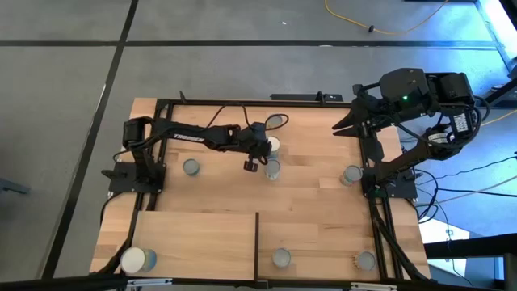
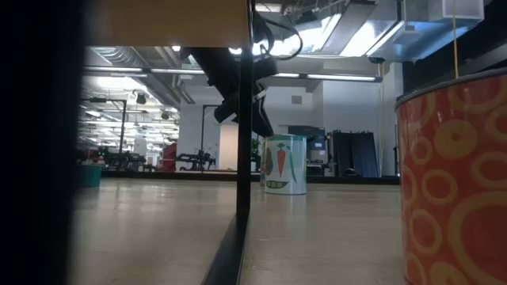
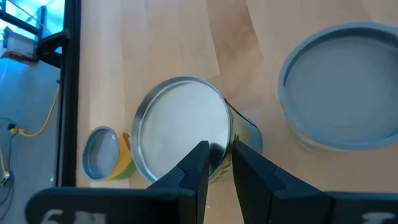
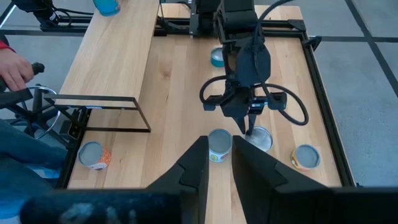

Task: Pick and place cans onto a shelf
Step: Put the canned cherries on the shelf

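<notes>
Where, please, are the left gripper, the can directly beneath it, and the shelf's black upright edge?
left gripper (image 4: 249, 127): right wrist view, just above and right of its fingertips.
can beneath it (image 3: 180, 127): left wrist view, silver lid.
shelf's black upright edge (image 1: 257, 242): high view, mid-length.

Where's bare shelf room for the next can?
The shelf has a bare stretch between the whitish-topped can and the black edge. Right of that edge: table, not shelf, with two cans. Crowded around the left gripper: three cans mid-table.

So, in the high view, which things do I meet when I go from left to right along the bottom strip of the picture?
Wide round metal can with a whitish top → thin black upright edge → small round metal can with a silver-grey top → small round metal can with an orange patterned side.
</notes>
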You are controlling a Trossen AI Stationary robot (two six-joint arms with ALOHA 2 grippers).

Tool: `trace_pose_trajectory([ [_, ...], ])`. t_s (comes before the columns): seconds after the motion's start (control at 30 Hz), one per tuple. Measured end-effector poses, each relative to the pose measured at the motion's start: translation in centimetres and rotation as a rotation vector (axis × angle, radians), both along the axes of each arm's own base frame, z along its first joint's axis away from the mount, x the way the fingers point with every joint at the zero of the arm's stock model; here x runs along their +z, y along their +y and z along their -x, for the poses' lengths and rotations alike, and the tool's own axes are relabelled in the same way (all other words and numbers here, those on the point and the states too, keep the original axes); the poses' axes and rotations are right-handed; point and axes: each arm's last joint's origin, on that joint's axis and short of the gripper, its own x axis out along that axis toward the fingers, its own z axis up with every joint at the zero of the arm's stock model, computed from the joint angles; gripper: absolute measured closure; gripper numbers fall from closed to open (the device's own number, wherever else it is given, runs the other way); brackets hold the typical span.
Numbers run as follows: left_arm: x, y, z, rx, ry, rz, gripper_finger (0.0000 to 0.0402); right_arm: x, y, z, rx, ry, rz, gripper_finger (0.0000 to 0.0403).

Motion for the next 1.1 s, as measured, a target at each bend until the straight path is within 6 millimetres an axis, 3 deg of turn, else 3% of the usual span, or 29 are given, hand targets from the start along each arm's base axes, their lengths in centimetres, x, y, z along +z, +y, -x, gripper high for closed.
trace_pose_trajectory([
  [0.33,-0.7,0.0,-0.3,-0.025,0.017,-0.001,0.0340,0.0,0.0,0.0,-0.001,0.000,-0.002,0.0331],
  [0.6,-0.7,0.0,-0.3,-0.045,0.016,0.015,0.0392,0.0,0.0,0.0,-0.001,0.000,-0.002,0.0331],
  [0.87,-0.7,-0.1,-0.3,-0.036,0.013,0.049,0.0399,0.0,0.0,0.0,-0.001,0.000,-0.002,0.0331],
  [1.1,1.2,-0.1,-0.7,-0.008,0.077,0.091,0.0401,0.0,0.0,0.0,0.000,0.000,0.000,0.0331],
])
